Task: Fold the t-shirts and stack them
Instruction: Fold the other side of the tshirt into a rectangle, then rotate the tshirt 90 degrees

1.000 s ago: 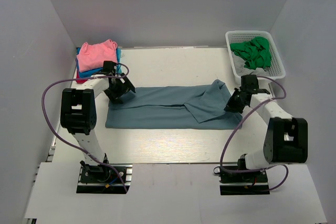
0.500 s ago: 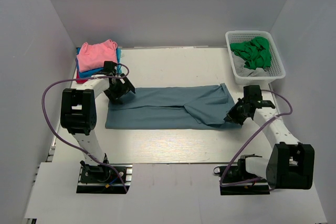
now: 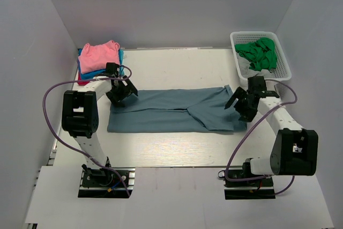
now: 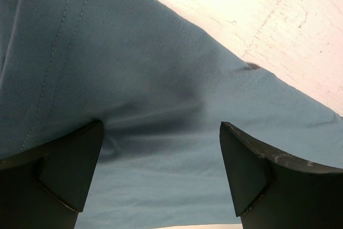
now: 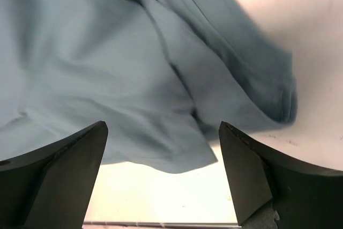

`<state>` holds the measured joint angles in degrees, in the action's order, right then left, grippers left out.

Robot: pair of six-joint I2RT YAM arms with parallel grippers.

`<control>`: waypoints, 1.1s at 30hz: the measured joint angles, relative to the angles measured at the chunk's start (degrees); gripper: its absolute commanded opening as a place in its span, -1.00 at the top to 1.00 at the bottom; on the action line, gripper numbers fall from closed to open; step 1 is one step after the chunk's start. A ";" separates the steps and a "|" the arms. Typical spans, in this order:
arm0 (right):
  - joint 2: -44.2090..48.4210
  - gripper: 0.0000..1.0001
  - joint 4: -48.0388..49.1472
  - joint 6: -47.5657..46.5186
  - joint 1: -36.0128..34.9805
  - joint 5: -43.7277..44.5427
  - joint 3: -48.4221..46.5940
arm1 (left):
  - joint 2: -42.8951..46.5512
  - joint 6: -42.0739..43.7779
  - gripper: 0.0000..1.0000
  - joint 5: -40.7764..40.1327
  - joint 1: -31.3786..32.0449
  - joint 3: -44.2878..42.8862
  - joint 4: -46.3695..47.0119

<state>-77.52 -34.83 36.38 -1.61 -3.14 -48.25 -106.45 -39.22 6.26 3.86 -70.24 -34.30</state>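
Top external: seeing slate-blue t-shirt (image 3: 171, 110) lying as a long folded band across mid-tabletop (image 3: 177, 148), right end rumpled. Showing left jaws standing wide over its left end and right jaws standing wide at its right end, gripping nothing. Also spotting pink t-shirt (image 3: 99, 53) lying folded in far-left corner, and white basket (image 3: 254, 34) holding green cloth (image 3: 258, 53) far right.

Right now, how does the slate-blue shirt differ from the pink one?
The slate-blue shirt lies as a long strip; the pink shirt is folded compact in the far-left corner. The slate-blue shirt rests directly on the table; the pink shirt tops a stack of other shirts. Both are plain cloth.
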 measured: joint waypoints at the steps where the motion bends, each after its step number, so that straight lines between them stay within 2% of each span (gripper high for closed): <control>1: 0.00 -0.81 -0.09 -0.70 0.00 0.24 -1.75 | 0.00 0.00 -1.00 -0.07 0.02 0.00 -0.04; 6: -0.61 -0.81 -0.15 -4.50 -0.33 -1.46 -9.11 | -0.02 0.00 -1.00 -0.26 0.02 -0.15 -0.52; 10: -3.26 -0.81 1.99 -6.93 -2.10 -5.05 -11.23 | -0.20 0.00 -1.00 -0.55 0.00 -0.48 -1.53; 15: -9.70 -0.81 6.38 -7.61 -4.24 -7.19 -11.21 | -1.01 -0.02 -1.00 -0.59 -0.04 -1.51 -2.56; 22: -21.14 -0.81 13.79 -7.30 -4.46 -4.61 -12.59 | -1.40 -0.39 -1.00 -1.57 0.00 -2.10 -3.85; 26: -27.04 -0.81 14.56 -7.34 -4.61 -2.56 -18.14 | -0.72 -1.18 -1.00 -3.98 0.00 -1.33 -5.33; 33: -36.68 -0.81 15.15 -7.89 -5.88 -0.11 -30.42 | 4.20 -3.58 -1.00 -5.29 0.24 5.29 -7.69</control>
<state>-114.19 -19.68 28.49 -7.49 -3.25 -78.67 -102.26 -42.81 0.97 4.10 -64.95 -42.00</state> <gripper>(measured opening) 0.903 0.997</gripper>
